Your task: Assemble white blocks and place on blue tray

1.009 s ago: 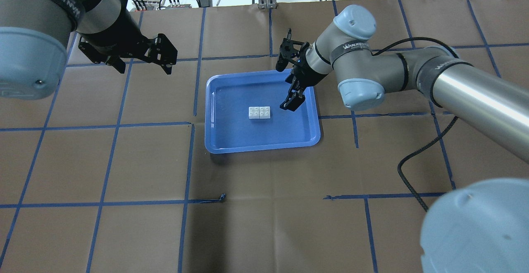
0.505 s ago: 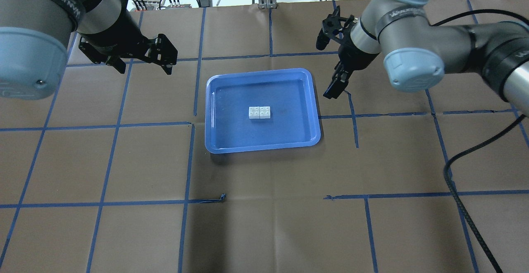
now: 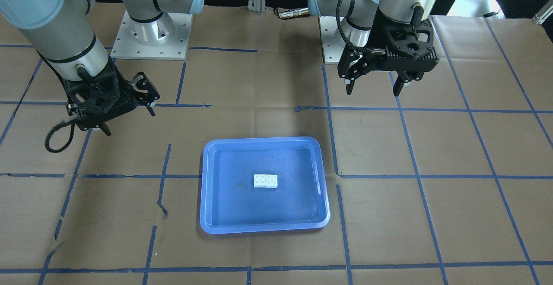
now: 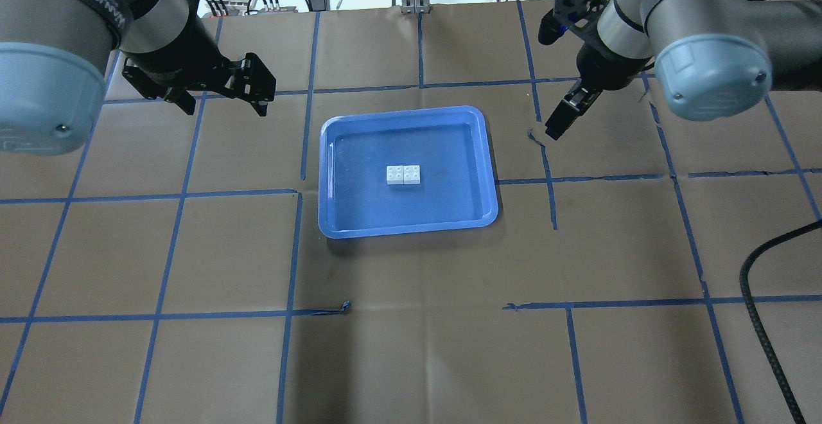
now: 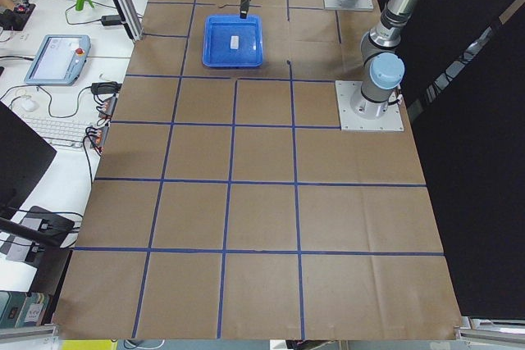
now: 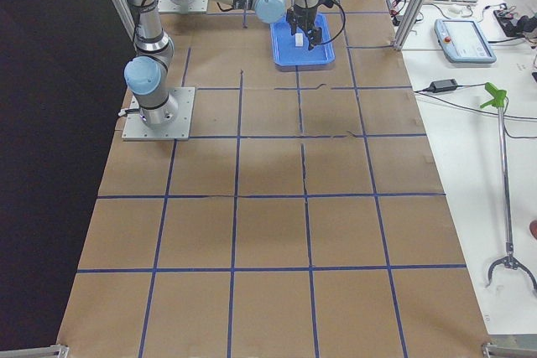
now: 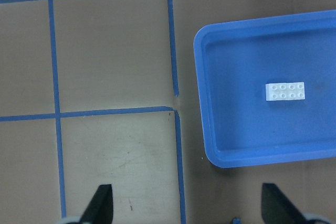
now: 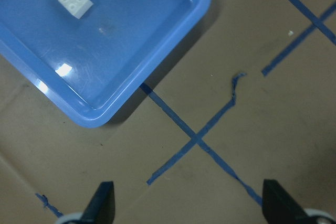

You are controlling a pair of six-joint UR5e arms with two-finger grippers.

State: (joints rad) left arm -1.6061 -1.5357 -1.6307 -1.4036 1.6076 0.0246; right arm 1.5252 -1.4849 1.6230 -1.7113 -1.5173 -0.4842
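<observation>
White blocks [image 4: 403, 175] joined, at centre of blue tray [image 4: 334, 221].
Studs up, side by side, touching, flat on tray floor. Left gripper [image 3: 372, 90] above table, left of tray, jaws spread. Right gripper [image 4: 554, 127] above table, right of tray's far corner, jaws spread.

A robotics lab: a long table covered in brown paper [image 5: 262, 211] marked into squares with blue tape lines [image 5: 246, 250], 2 grey industrial robot arms [image 3: 65, 30] bolted to square metal base plates [image 3: 125, 47], silver aluminium profile posts [image 6: 414, 2], and a white side bench [image 5: 16, 67] carrying a grey teach pendant with a screen [image 5: 56, 59], a white keyboard [image 5: 59, 129] and a long green-handled reach grabber [image 6: 503, 182]; a black backdrop [image 5: 480, 161] closes off 1 side
</observation>
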